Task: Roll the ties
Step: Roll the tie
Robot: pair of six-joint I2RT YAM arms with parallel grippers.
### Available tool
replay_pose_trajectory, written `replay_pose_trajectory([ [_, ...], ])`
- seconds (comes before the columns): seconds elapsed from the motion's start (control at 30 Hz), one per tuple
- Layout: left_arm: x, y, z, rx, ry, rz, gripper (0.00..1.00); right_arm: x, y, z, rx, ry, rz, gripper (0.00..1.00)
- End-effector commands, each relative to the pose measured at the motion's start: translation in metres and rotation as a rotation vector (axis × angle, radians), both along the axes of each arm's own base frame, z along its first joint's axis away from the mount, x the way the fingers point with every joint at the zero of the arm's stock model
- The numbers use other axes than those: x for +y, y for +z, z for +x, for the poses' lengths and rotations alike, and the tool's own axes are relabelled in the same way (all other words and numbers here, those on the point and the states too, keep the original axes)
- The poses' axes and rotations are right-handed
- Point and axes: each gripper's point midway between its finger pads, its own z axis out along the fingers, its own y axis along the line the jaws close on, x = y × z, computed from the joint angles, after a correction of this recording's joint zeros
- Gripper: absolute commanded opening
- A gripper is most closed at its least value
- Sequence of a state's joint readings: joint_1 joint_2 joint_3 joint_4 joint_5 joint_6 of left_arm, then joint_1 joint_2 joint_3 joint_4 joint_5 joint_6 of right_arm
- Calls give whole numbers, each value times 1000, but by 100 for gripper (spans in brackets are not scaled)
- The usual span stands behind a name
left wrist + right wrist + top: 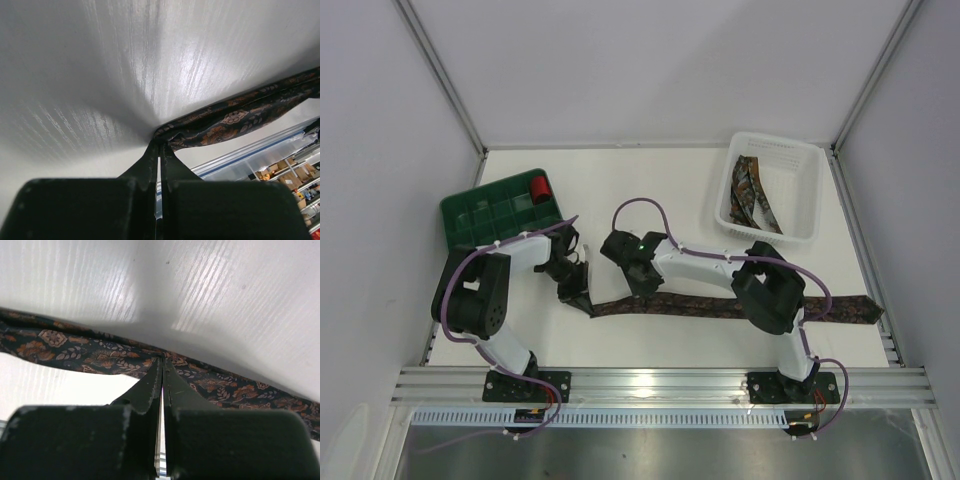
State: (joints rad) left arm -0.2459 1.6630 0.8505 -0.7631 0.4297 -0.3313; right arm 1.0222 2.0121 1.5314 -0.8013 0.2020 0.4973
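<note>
Start with your white table (650, 180): it fills the cell, and both arms are folded low over its near half. Your left arm (480, 300) bends in from the left, and your right arm (720, 268) reaches leftward across the middle.

Under them runs the long tie (700, 306), dark with a brown-orange flowered pattern. It is stretched flat along the near edge, with its pointed wide end off to the right past the right arm's base and its narrow end at the left.

Back right sits the white basket (807, 195), and the spare ties (752, 195) lie in it in a loose heap. Back left is the green tray (485, 215), divided into compartments, with the small red roll (541, 187) standing at its far right corner.

Now the grippers. Your left gripper (160, 145) has its jaws pressed together right at the tie's left end, and the fabric bunches at the fingertips, lifted just off the table there. Your right gripper (162, 360) is a little further along the same tie. Its jaws are pinched tight too, with the tips meeting on the patterned cloth partway across its width.
</note>
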Motion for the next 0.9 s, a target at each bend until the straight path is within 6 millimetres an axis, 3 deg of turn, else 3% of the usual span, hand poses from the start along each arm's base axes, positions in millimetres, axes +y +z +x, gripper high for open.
replay_pose_trajectory([
  [0.0, 1, -1, 11, -44, -28, 13, 1, -10, -13, 9, -3, -17, -38, 0],
  [0.37, -3, 5, 21, -70, -28, -4, 0, -29, -28, -4, 63, -20, -33, 2],
  [0.47, -4, 6, 23, -75, -39, -8, 1, -29, -20, -4, 68, -19, -18, 2],
  [0.67, -1, 6, 21, -78, -43, 4, 0, -26, 18, -5, 41, -21, 55, 1],
  [0.87, -2, 3, 17, -68, -36, -4, 0, -37, -5, -18, 92, -30, 26, 0],
])
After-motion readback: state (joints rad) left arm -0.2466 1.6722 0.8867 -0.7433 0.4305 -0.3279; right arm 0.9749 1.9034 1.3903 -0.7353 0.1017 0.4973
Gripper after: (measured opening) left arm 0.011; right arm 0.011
